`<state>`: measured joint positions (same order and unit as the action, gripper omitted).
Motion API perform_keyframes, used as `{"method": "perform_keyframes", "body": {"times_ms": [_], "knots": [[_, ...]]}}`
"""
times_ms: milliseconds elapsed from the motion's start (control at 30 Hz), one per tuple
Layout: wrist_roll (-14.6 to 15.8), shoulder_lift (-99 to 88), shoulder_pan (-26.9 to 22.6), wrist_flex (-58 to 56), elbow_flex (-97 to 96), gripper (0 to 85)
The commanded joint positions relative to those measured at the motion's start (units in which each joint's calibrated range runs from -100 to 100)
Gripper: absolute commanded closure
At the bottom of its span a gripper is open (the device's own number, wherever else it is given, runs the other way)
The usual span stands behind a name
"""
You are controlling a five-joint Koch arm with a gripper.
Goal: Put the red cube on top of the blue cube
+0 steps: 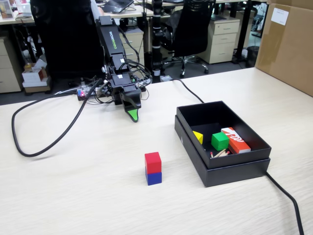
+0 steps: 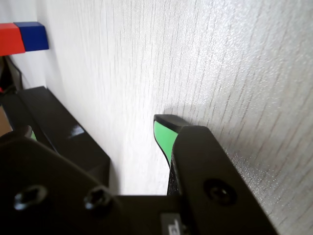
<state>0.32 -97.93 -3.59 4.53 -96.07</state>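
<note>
While the arm sits folded low at the back of the pale wood-grain bench, the stacking itself looks done: the small matte red cube rests squarely on top of the small matte deep-blue cube, faces roughly flush.

Left to right in the fixed view: a black cable loops across the bench left of the arm; then the black end effector w/ green tip, pointing down toward the bench; then the stack, in front of the end effector, nearer the camera and slightly right, well apart from it. Further right sits the black open-topped cardboard box, holding a yellow wedge piece, a green cube and an orange-red and white rectangular box.

End effector holds nothing. Only one green tip shows clearly in either view, so can't tell if the jaws are spread or pressed together. In the wrist view the two cubes show small at the top-left corner, far ahead of the tip.

Judgement: task at its end, arm approx. at rest pose. Next move calls for nothing beyond keeping clear of the stack; a bump could topple the red cube.
</note>
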Motion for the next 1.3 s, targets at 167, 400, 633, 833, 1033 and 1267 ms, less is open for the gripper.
{"method": "perform_keyframes", "body": {"times_ms": [167, 400, 633, 833, 1033, 1267], "knots": [[-0.4, 0.1, 0.0, -1.1, -1.0, 36.7], [-0.4, 0.1, 0.0, -1.1, -1.0, 36.7], [-0.4, 0.1, 0.0, -1.1, -1.0, 36.7], [-0.4, 0.1, 0.0, -1.1, -1.0, 36.7], [-0.4, 0.1, 0.0, -1.1, -1.0, 36.7], [-0.4, 0.1, 0.0, -1.1, -1.0, 36.7]]}}
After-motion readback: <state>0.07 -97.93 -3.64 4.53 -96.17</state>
